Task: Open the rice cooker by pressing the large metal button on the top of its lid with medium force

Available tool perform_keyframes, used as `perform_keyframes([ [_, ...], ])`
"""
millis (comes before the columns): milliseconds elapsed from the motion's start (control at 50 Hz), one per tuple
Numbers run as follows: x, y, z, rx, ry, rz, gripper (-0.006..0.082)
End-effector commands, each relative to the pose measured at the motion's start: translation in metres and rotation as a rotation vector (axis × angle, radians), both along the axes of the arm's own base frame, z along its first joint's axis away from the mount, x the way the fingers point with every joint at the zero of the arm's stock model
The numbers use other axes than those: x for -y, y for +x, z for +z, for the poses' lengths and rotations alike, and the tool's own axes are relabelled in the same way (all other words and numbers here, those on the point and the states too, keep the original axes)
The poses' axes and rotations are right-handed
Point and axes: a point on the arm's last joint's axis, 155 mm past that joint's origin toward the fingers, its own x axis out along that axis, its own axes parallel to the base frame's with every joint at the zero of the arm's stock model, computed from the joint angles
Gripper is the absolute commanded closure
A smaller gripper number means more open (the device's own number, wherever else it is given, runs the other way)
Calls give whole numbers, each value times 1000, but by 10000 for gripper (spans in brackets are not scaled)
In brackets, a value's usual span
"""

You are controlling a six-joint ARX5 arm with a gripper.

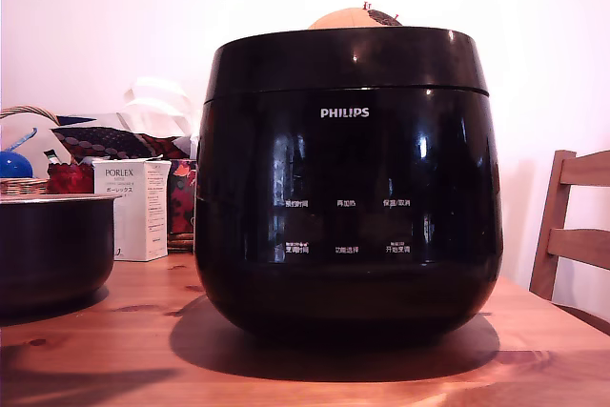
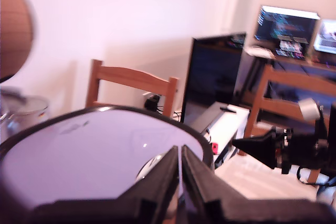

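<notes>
Black two-fingered gripper (image 2: 180, 156) shows in the wrist view, its wedge-shaped fingers (image 2: 163, 179) pressed nearly together with only a thin slit between the tips. Tips point forward and slightly down. In the exterior view only a dark blurred bit near the upper corner, can't tell what.

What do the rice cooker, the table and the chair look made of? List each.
Rice cooker: glossy black shell, probably plastic; it mirrors the room's lights.
Table: wood, reddish-brown, with visible grain and knots.
Chair: plain wooden slats, matte finish.
</notes>
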Motion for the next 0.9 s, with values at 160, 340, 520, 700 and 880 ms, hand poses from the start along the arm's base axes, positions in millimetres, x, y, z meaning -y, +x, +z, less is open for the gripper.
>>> perform_keyframes([
  [160,31,8,-1,59,57,-12,791],
  [340,49,18,-18,67,120,1,791],
  [520,61,29,-32,61,166,23,791],
  [700,62,40,-47,57,212,57,791],
  [880,62,42,-60,33,249,63,791],
])
